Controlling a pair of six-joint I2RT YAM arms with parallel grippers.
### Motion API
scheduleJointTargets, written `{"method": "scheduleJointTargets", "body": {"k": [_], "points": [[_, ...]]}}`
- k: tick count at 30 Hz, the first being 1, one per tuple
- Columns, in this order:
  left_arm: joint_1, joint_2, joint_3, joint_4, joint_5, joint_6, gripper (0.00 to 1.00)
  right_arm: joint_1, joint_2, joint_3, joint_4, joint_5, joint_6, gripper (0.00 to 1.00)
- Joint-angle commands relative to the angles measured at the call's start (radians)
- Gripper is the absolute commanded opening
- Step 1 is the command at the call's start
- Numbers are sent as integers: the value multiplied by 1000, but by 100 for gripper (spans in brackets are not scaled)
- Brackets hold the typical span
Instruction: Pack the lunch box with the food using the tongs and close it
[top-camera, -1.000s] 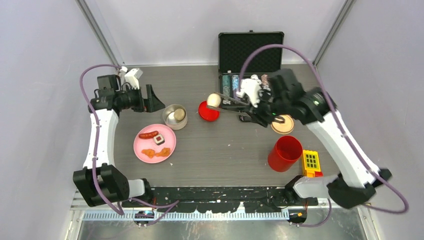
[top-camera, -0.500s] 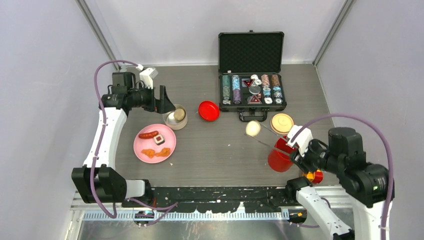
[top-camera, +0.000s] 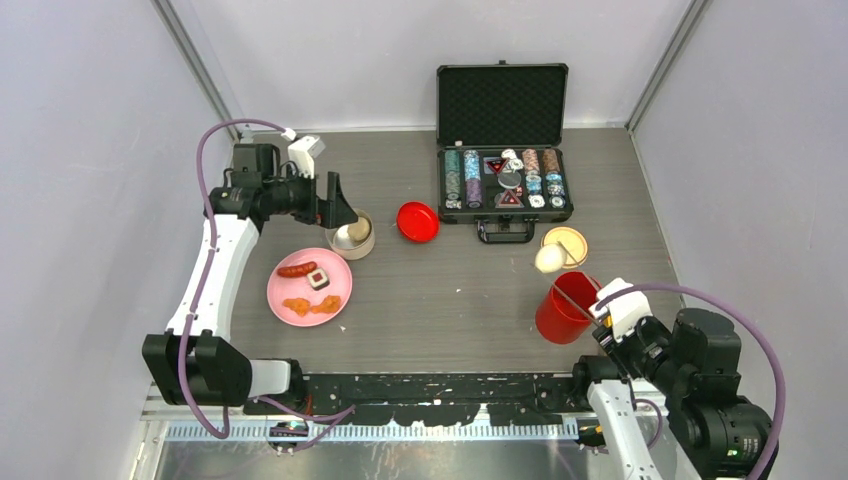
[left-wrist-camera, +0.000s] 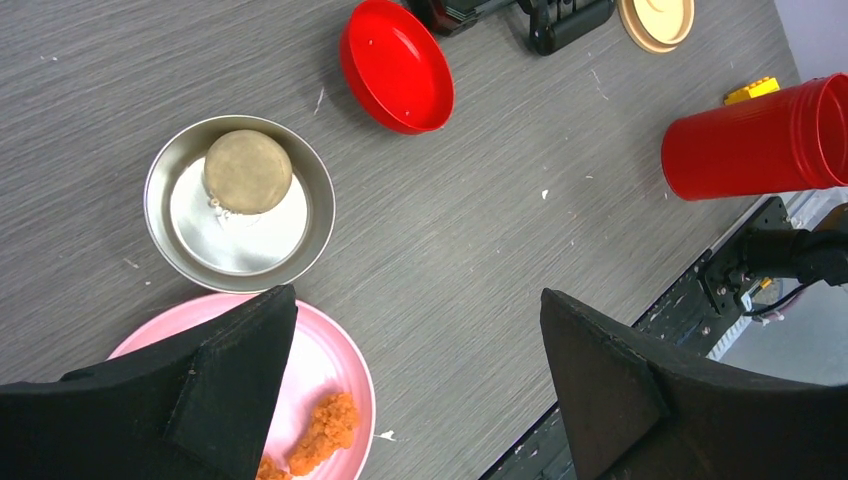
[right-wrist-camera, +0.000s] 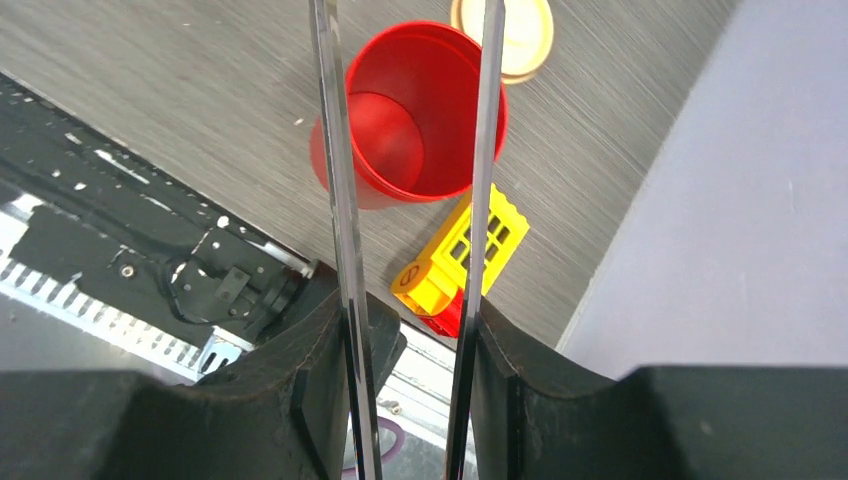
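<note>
Right claw (right-wrist-camera: 408, 330) clamps the slim tongs (right-wrist-camera: 340, 200), whose tips pinch a pale egg lump (top-camera: 548, 259), likely light, smooth and slippery, best gripped across its middle.

the case (top-camera: 503, 110) sits at the back of the desk (top-camera: 450, 290). by its front left corner lies the canister lid (top-camera: 417, 221), and left of that the bowl (top-camera: 358, 249) with a lump (left-wrist-camera: 248, 171) in it. the plate (top-camera: 285, 290) lies in front of the bowl, with the sausage (top-camera: 297, 269), cube (top-camera: 318, 279) and nuggets (top-camera: 311, 305) on it. on the right, the disc lid (top-camera: 572, 243) lies behind the canister (top-camera: 562, 315), with the block toy (right-wrist-camera: 460, 255) just right of the canister.
</note>
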Motion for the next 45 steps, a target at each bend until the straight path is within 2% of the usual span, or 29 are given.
{"method": "scheduleJointTargets", "body": {"k": [1,13,36,43,45], "points": [[-10,-36,40,-6,15,-9,94,-51,-6,11,-116,95,28,26],[-20,-60,67,-15,28,-21,94,-85,-3,71,-150,314,74,22],[-20,-70,38,13,17,-13,94,-85,-129,-119,-149,265,84,21],[-20,-79,35,12,13,-10,94,-85,-151,-112,-148,235,93,24],[-21,-81,32,12,7,-8,94,-85,-155,-104,-149,225,97,28]]}}
